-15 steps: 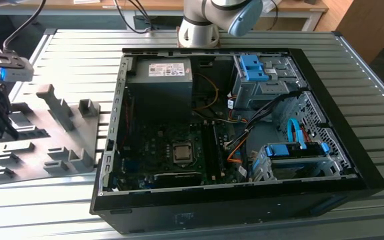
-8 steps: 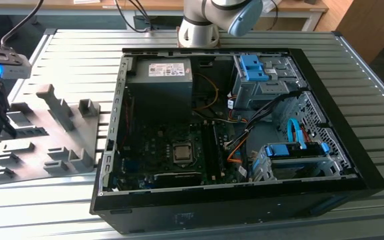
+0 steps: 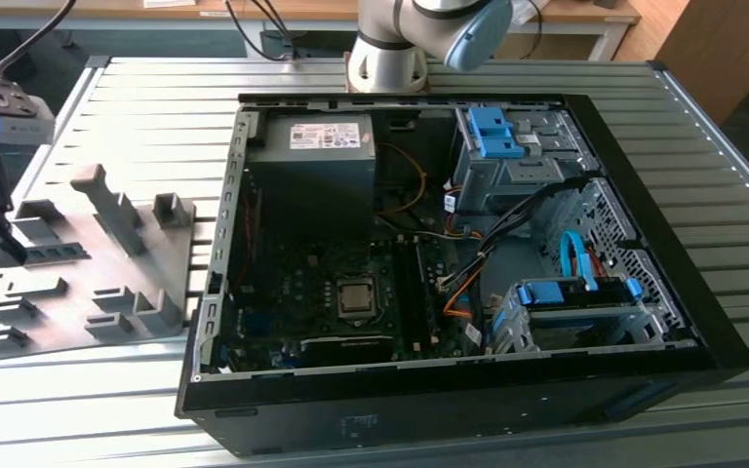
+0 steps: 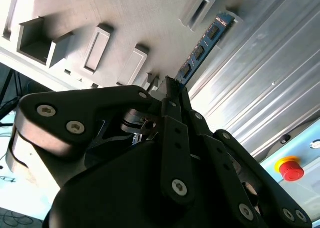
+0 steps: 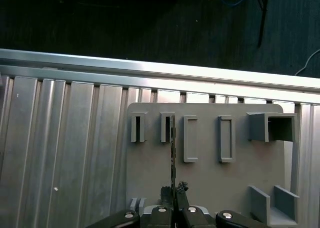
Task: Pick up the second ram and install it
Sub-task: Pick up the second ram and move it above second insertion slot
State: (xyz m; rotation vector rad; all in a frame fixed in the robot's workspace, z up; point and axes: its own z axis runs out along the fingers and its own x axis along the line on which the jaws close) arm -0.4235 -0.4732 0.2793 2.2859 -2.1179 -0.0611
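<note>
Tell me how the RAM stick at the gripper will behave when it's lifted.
The second ram is a thin flat board, so probably light and fairly stiff, though sideways force might bend or crack it. It reaches well past the gripper, so that free length may lever and tilt in the grip. Exposed chips suggest it's fragile.

In the second wrist view the black gripper (image 4: pixel 172 85) hides one end of the long blue-green circuit-board stick (image 4: pixel 202 47). In the first wrist view the stick is edge-on, its chips hidden. The exterior view's left edge cuts off the grey slotted plastic tray (image 3: pixel 89 278).
</note>
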